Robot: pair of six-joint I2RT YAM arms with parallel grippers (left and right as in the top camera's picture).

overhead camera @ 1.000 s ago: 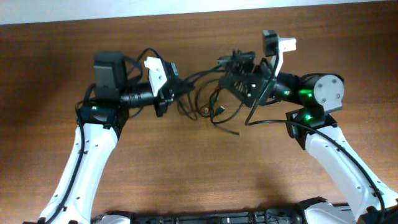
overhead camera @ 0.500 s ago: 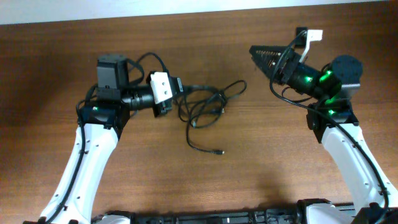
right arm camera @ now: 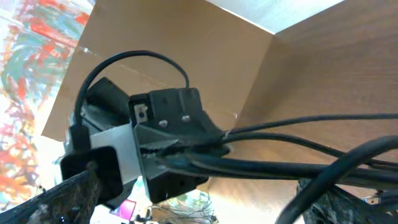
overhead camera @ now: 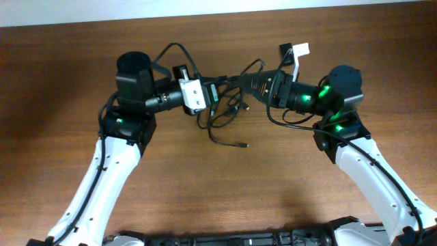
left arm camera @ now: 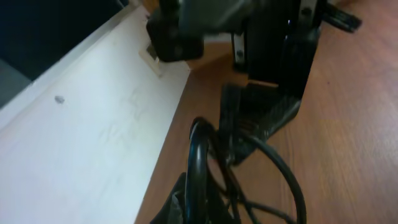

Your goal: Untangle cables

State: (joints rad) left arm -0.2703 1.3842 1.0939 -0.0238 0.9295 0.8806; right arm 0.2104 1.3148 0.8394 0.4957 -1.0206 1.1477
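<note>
Left jaws are clenched on the cables (overhead camera: 220,113), whose tangled loops hang in the air just below them. Right jaws stand released and spread wide, facing the left ones, with several strands running between their fingers, none pinched.
</note>
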